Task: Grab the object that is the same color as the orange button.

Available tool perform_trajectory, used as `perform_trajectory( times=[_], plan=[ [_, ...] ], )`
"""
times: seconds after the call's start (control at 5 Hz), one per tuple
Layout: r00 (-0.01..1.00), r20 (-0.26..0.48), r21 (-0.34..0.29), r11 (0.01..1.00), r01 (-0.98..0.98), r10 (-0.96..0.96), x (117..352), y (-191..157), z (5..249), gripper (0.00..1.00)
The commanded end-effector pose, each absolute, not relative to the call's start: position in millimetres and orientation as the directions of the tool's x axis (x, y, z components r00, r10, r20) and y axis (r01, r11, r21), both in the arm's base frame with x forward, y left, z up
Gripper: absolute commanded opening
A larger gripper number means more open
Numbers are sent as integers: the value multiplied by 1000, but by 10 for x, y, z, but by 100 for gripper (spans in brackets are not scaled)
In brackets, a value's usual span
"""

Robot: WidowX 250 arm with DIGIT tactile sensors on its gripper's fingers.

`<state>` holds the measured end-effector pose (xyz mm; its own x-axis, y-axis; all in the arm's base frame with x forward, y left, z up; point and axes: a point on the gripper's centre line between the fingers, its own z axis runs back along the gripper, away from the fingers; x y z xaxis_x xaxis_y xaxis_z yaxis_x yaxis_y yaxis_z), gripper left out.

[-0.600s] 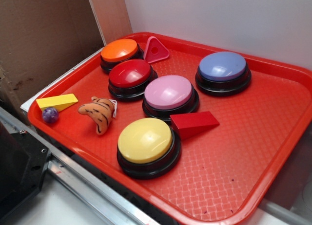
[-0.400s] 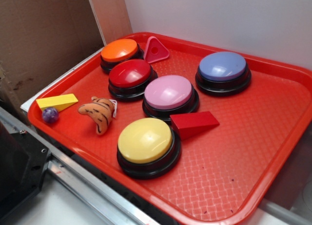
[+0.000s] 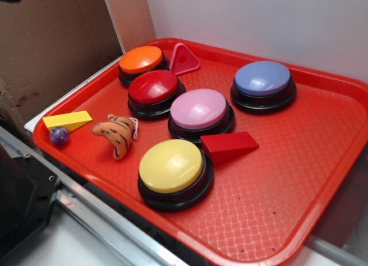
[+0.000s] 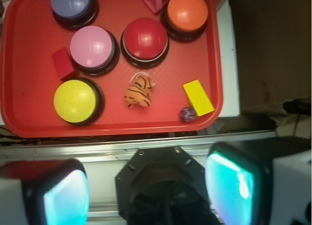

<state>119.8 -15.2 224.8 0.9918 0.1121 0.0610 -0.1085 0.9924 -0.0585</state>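
Wrist view alone shows the pincer (image 4: 148,196) spread; plush tiger (image 3: 117,133) untouched

The small orange plush toy (image 3: 117,133) (image 4: 138,93) with dark tiger stripes is lying curled like a crescent on the red tray, near its front-left edge, a white loop showing at one end. The orange button (image 3: 141,61) (image 4: 187,11), glossy dome on a black base, is sitting upright in the tray's far-left corner, right beside the red button.
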Motion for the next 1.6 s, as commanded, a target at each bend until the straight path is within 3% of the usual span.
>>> perform_trajectory(
  times=[0.0,0.4,0.6,0.8,1.0,1.4],
  plan=[
    [936,103,-136,937,-321,336,1415,-189,1951,100],
    [806,123,-180,812,-556,579,1802,-163,1378,100],
    [799,95,-173,800,-575,594,1986,-185,1016,100],
    [798,61,-126,798,-590,599,2024,-209,747,100],
    [811,12,-68,810,-582,584,1905,-184,487,100],
    [813,-9,22,813,-582,582,1778,-126,144,100]
  ],
)
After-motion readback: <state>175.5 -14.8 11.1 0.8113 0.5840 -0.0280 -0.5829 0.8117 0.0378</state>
